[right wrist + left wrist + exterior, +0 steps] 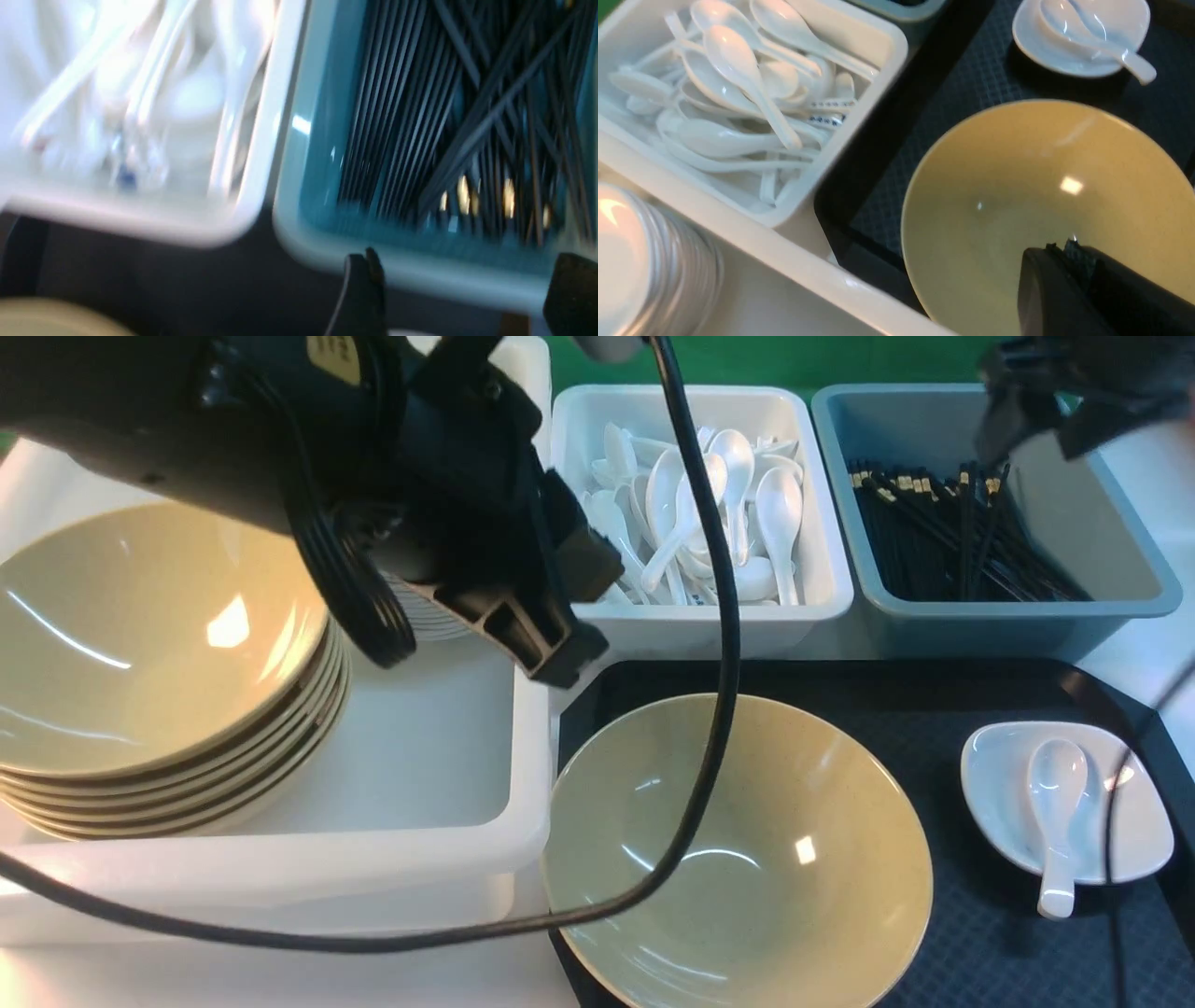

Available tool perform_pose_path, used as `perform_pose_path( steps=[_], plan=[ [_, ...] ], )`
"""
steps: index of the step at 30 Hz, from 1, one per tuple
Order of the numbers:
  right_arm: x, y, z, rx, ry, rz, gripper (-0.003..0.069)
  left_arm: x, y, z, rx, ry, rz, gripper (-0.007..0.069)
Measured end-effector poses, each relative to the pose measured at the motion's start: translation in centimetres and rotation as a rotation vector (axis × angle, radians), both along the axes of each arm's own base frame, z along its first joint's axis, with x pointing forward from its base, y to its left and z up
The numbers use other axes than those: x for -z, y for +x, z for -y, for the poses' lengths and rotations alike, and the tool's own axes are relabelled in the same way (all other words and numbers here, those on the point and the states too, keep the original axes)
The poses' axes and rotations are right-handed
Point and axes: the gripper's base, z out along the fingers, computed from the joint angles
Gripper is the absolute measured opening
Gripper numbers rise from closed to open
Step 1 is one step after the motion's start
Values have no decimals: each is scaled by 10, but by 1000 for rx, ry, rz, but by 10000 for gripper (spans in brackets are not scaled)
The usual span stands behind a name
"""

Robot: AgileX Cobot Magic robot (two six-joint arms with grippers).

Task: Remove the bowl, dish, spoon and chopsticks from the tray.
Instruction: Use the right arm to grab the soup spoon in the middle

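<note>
Yellow bowl point(794, 896) and dish point(999, 784) holding spoon point(1055, 784) sit on black tray point(980, 933).

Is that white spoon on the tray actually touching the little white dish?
Touching. The front view shows the spoon lying in the dish, scoop resting inside and handle crossing its near rim.

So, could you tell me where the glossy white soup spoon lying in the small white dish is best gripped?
Grip the glossy white soup spoon by its short handle, from above: the handle's end sticks out past the small white dish's near rim, toward the robot, whereas the scoop lies low inside the dish.
</note>
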Motion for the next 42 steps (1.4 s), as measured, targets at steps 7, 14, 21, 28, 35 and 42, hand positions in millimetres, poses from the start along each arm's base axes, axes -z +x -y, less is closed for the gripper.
perform_pose_path(
  steps=[7, 14, 21, 28, 35, 42],
  plan=[
    [42, -103, 7, 15, -8, -177, 514, 5, -4, -3, 15, 57, -53, -8],
    [104, -142, 11, 127, 22, -228, 513, 20, -5, -3, 23, 97, -95, -8],
    [132, -118, 10, 190, 37, -243, 513, 44, -7, -5, 27, 149, -158, -8],
    [157, -85, 8, 220, 35, -313, 511, 49, -7, -6, 28, 160, -170, -8],
    [185, -78, 10, 226, -17, -432, 463, 49, -8, -6, 31, 166, -176, -8],
    [188, -77, 10, 225, -22, -438, 347, 48, -6, -5, 27, 148, -153, -8]
  ],
)
